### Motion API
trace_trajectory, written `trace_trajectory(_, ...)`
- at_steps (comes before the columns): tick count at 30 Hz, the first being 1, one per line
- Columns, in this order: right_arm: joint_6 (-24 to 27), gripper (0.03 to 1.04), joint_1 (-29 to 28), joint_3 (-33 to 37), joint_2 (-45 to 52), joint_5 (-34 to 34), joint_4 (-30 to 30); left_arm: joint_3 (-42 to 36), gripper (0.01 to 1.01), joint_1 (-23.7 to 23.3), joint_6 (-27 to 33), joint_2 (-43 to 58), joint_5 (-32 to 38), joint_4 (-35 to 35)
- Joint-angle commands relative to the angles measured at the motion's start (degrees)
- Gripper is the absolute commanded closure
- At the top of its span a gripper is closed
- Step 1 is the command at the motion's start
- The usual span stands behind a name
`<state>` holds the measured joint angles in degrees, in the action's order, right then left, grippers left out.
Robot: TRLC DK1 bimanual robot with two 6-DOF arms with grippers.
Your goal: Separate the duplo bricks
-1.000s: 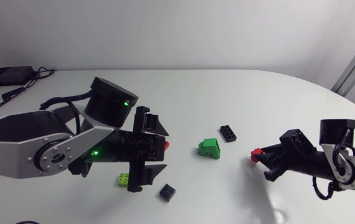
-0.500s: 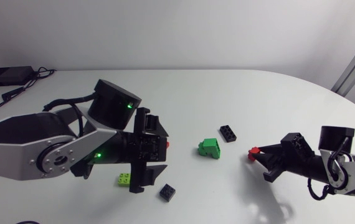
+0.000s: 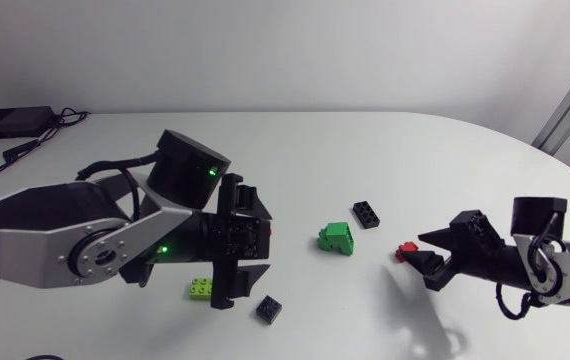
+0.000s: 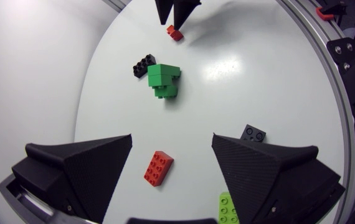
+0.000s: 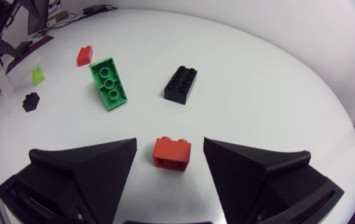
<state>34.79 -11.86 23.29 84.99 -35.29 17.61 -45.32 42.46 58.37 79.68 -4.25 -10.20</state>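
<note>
- Duplo bricks lie scattered on the white table (image 3: 295, 150), spread between your two arms.
- Your right arm comes in low from the right edge. Its gripper (image 3: 415, 250) points toward the table's middle with its fingers spread wide.
- The small red brick (image 5: 171, 153) sits on the table between those fingers and touches neither. Its long axis runs from finger to finger.
- Your left arm lies across the left half. Its gripper (image 4: 171, 146) is also wide apart and faces the right arm.
- The longer red brick (image 4: 158, 168) lies flat below that gap, with its long axis slanted to the fingers.
- The green brick (image 3: 337, 238) sits tilted between the two grippers, and the black brick (image 3: 367, 213) is just beside it.
</note>
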Motion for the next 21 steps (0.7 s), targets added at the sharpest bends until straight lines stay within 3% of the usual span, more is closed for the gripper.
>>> trace_trajectory(1, 0.2, 0.09, 1.05, 5.19, -4.39, 0.83, -5.92, -1.44, 0.138, -0.45, -0.71, 1.44, 0.12, 0.35)
trace_trajectory(5, -0.07, 0.08, 6.5, 17.93, -5.19, 7.25, -24.11, -1.79, 0.136, -0.53, -0.36, 1.71, 0.12, 0.35)
trace_trajectory(11, -3.14, 0.08, 16.78, 37.36, 6.15, 22.54, -47.75, -1.17, 0.128, -0.97, -0.01, 1.53, 0.12, 0.35)
trace_trajectory(15, -3.76, 0.09, 19.5, 43.07, 13.53, 30.01, -56.01, -0.47, 0.126, -1.32, 0.25, 1.36, 0.12, 0.44)
trace_trajectory(21, -6.48, 0.1, 19.5, 48.96, 20.65, 33.44, -64.1, 0.41, 0.123, -1.94, 0.69, 1.18, 0.12, 1.06)
